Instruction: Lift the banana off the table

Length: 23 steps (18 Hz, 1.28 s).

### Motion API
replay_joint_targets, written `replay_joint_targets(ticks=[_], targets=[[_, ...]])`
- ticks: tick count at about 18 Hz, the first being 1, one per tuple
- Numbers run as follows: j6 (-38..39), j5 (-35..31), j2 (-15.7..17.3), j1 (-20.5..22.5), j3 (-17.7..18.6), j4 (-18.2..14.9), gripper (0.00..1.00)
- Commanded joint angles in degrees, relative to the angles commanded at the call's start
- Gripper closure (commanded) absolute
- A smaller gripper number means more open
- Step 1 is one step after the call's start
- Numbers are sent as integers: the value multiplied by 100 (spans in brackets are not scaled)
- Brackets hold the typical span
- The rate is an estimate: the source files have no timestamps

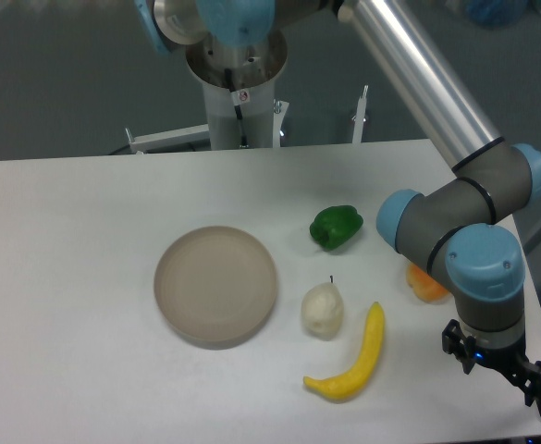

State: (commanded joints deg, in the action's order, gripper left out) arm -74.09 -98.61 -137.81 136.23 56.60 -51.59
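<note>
- We are starting at the gripper (540,388), which is hanging low at the right edge of the view, mostly cut off by the frame; we cannot tell whether its jaws are standing wide or narrow, and nothing is showing between them.
- We are seeing the wrist above it, grey with blue caps, leaning over the right end of the tabletop (67,277) and partly covering the orange fruit (425,285).
- We are finding the banana (355,359) lying flat on the tabletop, left of the gripper and apart from it, its curve running from a blunt lower-left end up to a tip near the pear (323,310).
- The pear is sitting just beside the banana's upper half, with a thin gap between them as far as we can judge.
- Farther out, the green pepper (336,227) is resting behind the pear, and the round plate (216,285) is sitting to the left, bare.
- We are judging the step in hand to be the approach: the banana is not yet being touched.
- Next, we are expecting the gripper to need to travel left over the banana's middle, turn so the jaws are crossing its narrow width, and descend clear of the pear.
</note>
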Motion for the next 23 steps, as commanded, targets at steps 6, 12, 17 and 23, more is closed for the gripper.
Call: replay_joint_targets(ticks=[6,12,17,23], targets=[[0,0,35,0,9,9,0],[131,-123,88,0,167,9,0],[158,-158,97,-9,211,0,0],[903,491,246,9,421,-421,0]])
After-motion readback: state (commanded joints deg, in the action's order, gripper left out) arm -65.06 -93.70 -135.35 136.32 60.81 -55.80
